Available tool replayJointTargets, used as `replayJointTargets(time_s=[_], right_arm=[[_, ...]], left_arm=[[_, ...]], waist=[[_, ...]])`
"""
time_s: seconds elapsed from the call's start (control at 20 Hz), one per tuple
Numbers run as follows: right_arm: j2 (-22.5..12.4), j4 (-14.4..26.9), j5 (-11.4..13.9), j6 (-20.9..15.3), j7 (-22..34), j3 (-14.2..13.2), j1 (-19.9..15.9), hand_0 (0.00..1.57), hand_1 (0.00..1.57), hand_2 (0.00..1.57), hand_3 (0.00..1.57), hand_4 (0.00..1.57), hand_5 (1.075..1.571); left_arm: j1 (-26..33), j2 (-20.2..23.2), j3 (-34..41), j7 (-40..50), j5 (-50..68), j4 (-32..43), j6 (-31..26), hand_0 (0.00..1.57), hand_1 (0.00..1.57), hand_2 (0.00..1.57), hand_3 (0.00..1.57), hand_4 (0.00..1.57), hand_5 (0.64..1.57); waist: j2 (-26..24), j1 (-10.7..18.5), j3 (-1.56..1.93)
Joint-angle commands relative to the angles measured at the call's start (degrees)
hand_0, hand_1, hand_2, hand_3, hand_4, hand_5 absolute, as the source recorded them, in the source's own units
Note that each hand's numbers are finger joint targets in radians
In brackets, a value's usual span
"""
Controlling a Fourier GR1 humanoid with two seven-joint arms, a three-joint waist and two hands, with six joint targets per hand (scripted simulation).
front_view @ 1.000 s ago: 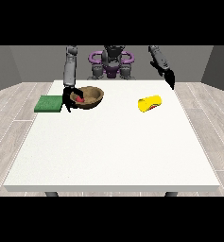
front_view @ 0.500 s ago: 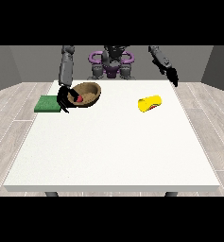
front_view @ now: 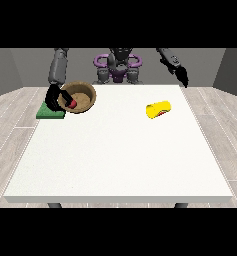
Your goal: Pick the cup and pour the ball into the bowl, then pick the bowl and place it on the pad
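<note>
Hand at the view's left (front_view: 54, 96) clamps the rim of the round brown wooden bowl (front_view: 81, 96), red ball (front_view: 73, 104) inside, beside the flat green pad (front_view: 49, 112). Bowl looks rigid, light, likely smooth; rim pinch suits, kept level.

From my station I see the white bench (front_view: 120, 160) filling most of the view, its near edge broad and its far edge narrower. Two dark legs show just under the bench's near edge, one towards each corner. On both sides of the bench I see pale grey plank flooring (front_view: 10, 130). Beyond the bench's far edge, plain grey walls (front_view: 20, 67) close the room.
</note>
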Motion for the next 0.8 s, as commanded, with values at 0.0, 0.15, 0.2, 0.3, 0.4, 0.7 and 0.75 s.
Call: replayJointTargets(time_s=[0.0,0.15,0.2,0.3,0.4,0.7,0.75], right_arm=[[-14.42,-1.86,5.06,3.48,8.97,1.49,2.69,1.57,1.57,1.57,1.57,1.53,1.567],[-18.98,-7.81,7.92,8.79,16.13,5.4,1.78,1.57,1.57,1.57,1.57,1.57,1.555],[-20.36,-11.11,8.09,10.44,20.06,6.02,-1.34,1.57,1.57,1.57,1.57,1.57,1.555],[-22.15,-14.25,7.77,14.71,25.27,6.38,-3.99,1.57,1.57,1.57,1.57,1.57,1.555],[-19.74,-17.89,9.0,15.06,27.07,7.35,-7.01,1.57,1.57,1.57,1.57,1.57,1.555],[-16.62,-7.51,10.38,9.4,14.11,1.97,-6.64,1.57,1.57,1.57,1.41,1.57,1.558],[-17.76,-8.02,10.45,9.2,15.05,1.2,-8.33,1.57,1.57,1.57,1.49,1.53,1.57]], left_arm=[[2.18,-1.23,0.59,0.6,0.37,2.54,0.94,0.0,0.0,0.0,0.0,0.0,0.729],[3.97,-2.38,0.73,0.56,-0.24,5.16,2.72,0.0,0.0,0.0,0.0,0.0,0.732],[2.25,-2.71,1.47,-1.49,-0.42,6.4,4.3,0.0,0.0,0.0,0.0,0.0,0.732],[4.78,-0.58,3.14,-2.64,0.68,7.65,3.11,0.0,0.0,0.0,0.0,0.0,0.721],[4.23,3.35,6.38,-5.16,2.32,9.63,1.66,0.0,0.0,0.0,0.0,0.0,0.72],[5.22,10.46,13.76,-12.47,7.18,9.24,-0.05,0.0,0.0,0.0,0.0,0.0,0.701],[4.13,12.34,15.7,-15.7,8.3,10.69,-0.76,0.0,0.0,0.0,0.0,0.0,0.761]], waist=[[-5.07,-3.6,-0.21],[-8.43,-6.17,0.04],[-6.38,-7.0,0.02],[-8.14,-7.54,0.24],[-6.04,-11.27,0.37],[1.38,-14.51,0.51],[4.57,-14.51,0.47]])
